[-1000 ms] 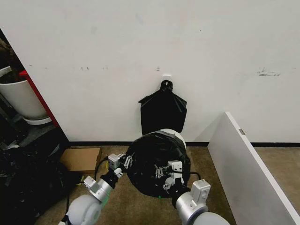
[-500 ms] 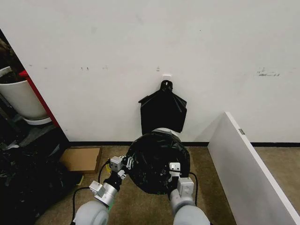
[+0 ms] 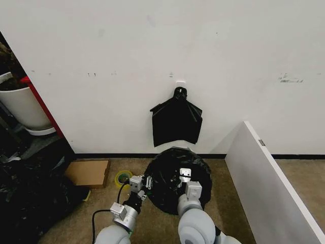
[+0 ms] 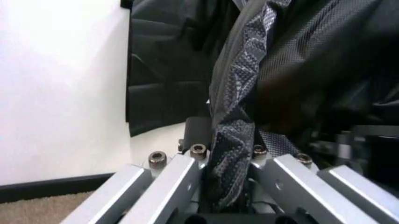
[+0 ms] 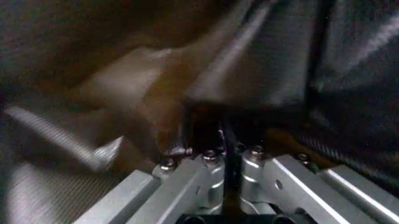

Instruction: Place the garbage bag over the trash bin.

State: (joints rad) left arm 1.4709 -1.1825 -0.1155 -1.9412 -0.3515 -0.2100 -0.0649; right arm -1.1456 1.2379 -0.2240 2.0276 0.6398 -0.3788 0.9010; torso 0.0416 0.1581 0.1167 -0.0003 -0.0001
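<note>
Behind everything stands a plain white wall [image 3: 167, 46], and I take the garbage bag [image 3: 170, 175] on the brown floor [image 3: 228, 203] at its foot as my landmark. Far left of the bag sits a big white planter pot [image 3: 20, 107]; nearer, a flat cardboard box [image 3: 87, 173], then a roll of tape [image 3: 123, 178] just beside the bag. My left gripper [image 3: 141, 184] is at the bag's left flank, jaws clenched on a twisted fold of black plastic, as the left wrist view shows [image 4: 227, 140]. My right gripper [image 3: 185, 178] sits on the bag's near face, jaws pressed together on a thin pinch of film [image 5: 227, 154].

Compared with a second ago, both arms have drawn in and down, and the bag has dropped with them. The white rim of the trash bin, which peeked out at the bag's top then, is now covered entirely. I judge the bag is still being worked down over the bin.

Above the bag a bundle of black bags [image 3: 176, 122] hangs on the wall. Right of the bag, a white panel [image 3: 269, 178] slants away.
</note>
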